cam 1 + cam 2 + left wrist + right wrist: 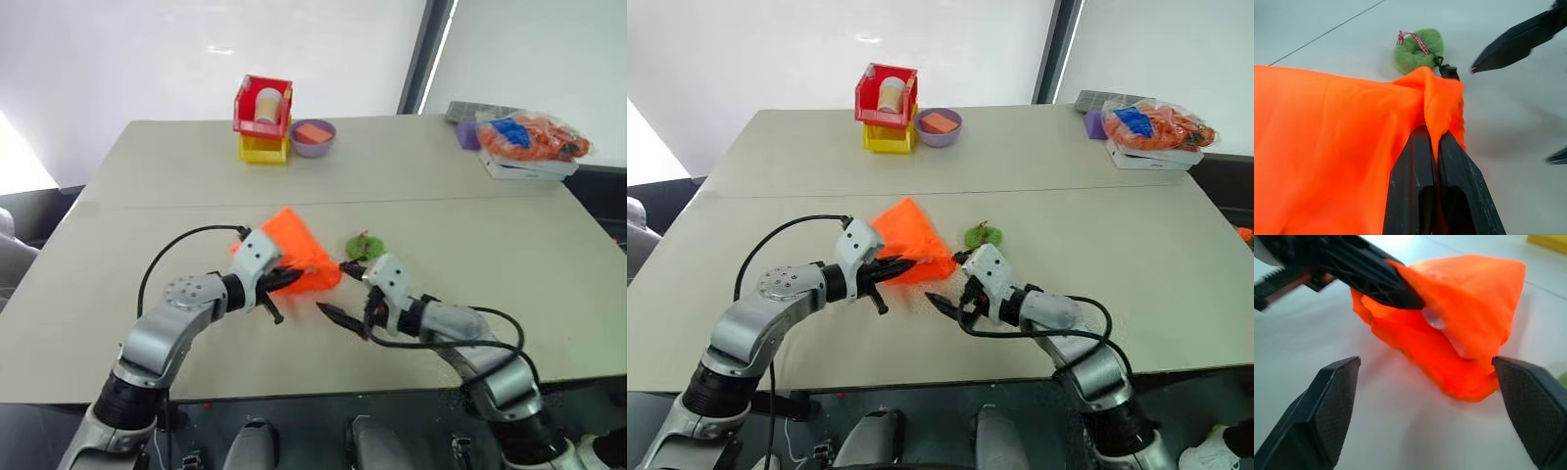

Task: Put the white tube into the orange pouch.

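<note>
While the left gripper [287, 281] pinches a fold of the orange pouch [297, 249] and holds its mouth edge lifted off the pale table [470, 245], the right gripper [340, 292] hangs just beside it with its two black fingers spread wide and nothing between them. Through the pouch's opening, the right wrist view shows a pale rounded shape that looks like the white tube [1436, 319], sitting at or just inside the mouth; how deep it lies cannot be told. The pouch's green tag [364, 246] rests on the table close behind. The main risk, as judged from this, is that the tube rolls back out if the pinched fabric sags or the mouth tips downward. A second risk is the open right fingers brushing the cloth and dragging the mouth aside.
</note>
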You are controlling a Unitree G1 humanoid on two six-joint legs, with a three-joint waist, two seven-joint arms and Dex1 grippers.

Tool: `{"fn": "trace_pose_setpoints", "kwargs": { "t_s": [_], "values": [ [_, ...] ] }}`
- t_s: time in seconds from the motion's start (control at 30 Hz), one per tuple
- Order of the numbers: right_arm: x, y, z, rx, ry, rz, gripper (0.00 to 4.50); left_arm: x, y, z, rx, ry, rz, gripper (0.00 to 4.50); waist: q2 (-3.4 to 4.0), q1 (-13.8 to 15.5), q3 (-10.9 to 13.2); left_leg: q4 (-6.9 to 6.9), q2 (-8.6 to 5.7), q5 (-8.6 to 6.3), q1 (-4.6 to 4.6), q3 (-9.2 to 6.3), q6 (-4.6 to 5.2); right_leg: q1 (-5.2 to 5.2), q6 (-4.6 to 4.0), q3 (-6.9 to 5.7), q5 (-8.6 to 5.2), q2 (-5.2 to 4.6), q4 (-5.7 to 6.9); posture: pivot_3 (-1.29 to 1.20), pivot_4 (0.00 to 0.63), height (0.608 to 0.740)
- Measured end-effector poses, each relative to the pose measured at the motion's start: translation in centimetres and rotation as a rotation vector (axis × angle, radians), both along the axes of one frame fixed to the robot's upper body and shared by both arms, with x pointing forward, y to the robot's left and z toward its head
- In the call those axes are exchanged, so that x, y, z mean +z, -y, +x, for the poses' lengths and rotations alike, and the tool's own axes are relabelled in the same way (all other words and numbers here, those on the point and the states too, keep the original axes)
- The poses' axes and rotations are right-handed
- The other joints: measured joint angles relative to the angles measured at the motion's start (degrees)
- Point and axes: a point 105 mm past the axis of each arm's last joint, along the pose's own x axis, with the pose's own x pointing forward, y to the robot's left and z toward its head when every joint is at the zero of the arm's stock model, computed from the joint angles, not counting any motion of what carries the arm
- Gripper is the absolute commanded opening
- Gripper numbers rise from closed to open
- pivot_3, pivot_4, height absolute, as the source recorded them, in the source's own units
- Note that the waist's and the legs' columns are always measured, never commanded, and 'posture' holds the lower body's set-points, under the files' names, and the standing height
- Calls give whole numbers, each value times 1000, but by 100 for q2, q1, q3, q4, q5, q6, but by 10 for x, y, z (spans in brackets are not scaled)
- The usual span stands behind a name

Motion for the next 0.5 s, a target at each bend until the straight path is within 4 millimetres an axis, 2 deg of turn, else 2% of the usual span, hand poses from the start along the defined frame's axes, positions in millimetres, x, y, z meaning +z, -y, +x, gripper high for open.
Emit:
{"fn": "trace_pose_setpoints", "kwargs": {
  "t_s": [0.1, 0.17, 0.27, 0.43, 0.5],
  "values": [
    [9, 8, -6, 15, 6, 11, 4451, 0, -8, 2, 0, 0, 2, 0, -1, 6, 0, 0, 0, 0, 0, 0, 0, 1, -1, 0, 0, -1, -2, 0, 150, 740],
    [15, 19, -3, -14, 15, 5, 4451, -2, -21, 1, 0, -15, 8, 0, -2, 0, 1, 0, 0, 0, -1, 2, 0, -2, -2, 0, 1, -2, -3, 0, 150, 740],
    [18, 46, 14, -141, 38, -22, 4451, -7, -41, 0, 3, -45, 24, 0, -2, 11, 0, 0, 0, 0, -2, 4, 0, -4, -4, 0, 2, -4, -6, 0, 150, 740],
    [6, 66, 47, -277, 53, -85, 4451, -9, -41, -3, -51, -38, 35, 0, -1, 17, 1, 1, -1, 0, -10, 7, 0, -6, -31, 0, 17, -8, -13, 0, 150, 740],
    [2, 68, 55, -295, 52, -91, 4451, -13, -39, -2, -59, -40, 48, 0, -1, 22, 0, 0, -1, 0, -12, 7, 0, -7, -30, 0, 17, -6, -12, 0, 150, 740]
  ]
}}
